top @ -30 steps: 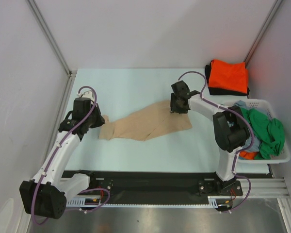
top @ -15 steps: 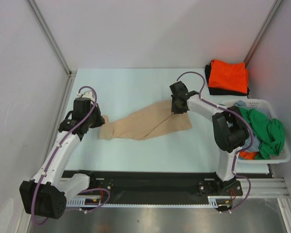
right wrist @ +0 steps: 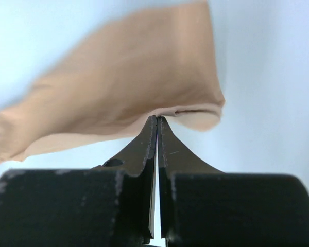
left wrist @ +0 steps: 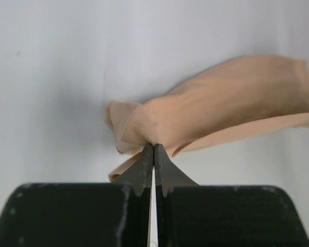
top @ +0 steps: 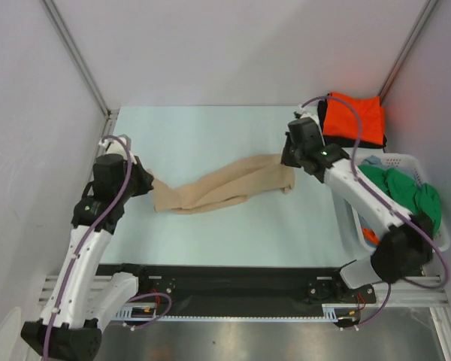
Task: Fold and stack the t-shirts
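1. Top view: a tan t-shirt (top: 222, 188) stretches as a twisted band across the middle of the frame, above a pale table (top: 210, 135). The left gripper (top: 146, 183) pinches its left end and the right gripper (top: 288, 162) its right end, probably to pull the cloth taut before spreading it flat. At upper right, an orange t-shirt (top: 353, 119) lies folded on a black t-shirt (top: 322, 113) (apparently the stack so far). At right, a white basket (top: 406, 159) holds a green t-shirt (top: 407, 194).
2. Left wrist view: the left gripper (left wrist: 153, 146) has its jaws closed on a bunched tan corner at frame centre.
3. Right wrist view: the right gripper (right wrist: 158, 121) has its jaws clamped on the tan hem, with cloth fanning toward the upper left.
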Controlling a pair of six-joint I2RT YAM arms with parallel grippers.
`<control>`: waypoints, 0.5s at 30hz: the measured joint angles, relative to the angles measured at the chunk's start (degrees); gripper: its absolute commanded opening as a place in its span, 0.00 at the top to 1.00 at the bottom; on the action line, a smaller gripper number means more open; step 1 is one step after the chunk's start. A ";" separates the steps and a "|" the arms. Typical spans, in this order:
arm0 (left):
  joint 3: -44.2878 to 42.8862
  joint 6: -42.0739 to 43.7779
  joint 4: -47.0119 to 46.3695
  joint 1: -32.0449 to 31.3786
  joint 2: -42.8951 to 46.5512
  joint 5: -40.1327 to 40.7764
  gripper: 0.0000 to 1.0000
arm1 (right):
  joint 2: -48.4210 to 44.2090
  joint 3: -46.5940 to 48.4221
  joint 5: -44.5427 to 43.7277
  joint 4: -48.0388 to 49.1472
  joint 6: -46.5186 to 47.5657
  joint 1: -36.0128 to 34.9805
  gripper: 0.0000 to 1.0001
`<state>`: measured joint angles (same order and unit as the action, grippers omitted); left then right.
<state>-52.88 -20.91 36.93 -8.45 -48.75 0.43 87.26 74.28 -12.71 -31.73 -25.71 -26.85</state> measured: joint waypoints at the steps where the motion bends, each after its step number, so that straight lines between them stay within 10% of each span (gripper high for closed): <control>1: -1.64 -0.07 0.83 0.00 0.79 0.17 1.00 | -3.50 -0.28 -0.20 -0.17 -0.35 -0.04 1.00; 15: -41.42 -1.60 13.68 -0.07 8.55 2.97 1.00 | -43.78 2.51 -7.26 -11.89 -4.04 -0.07 1.00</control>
<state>-94.30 -22.50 50.61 -8.51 -40.21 3.40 43.48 76.79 -19.97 -43.62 -29.76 -26.92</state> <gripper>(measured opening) 0.008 0.009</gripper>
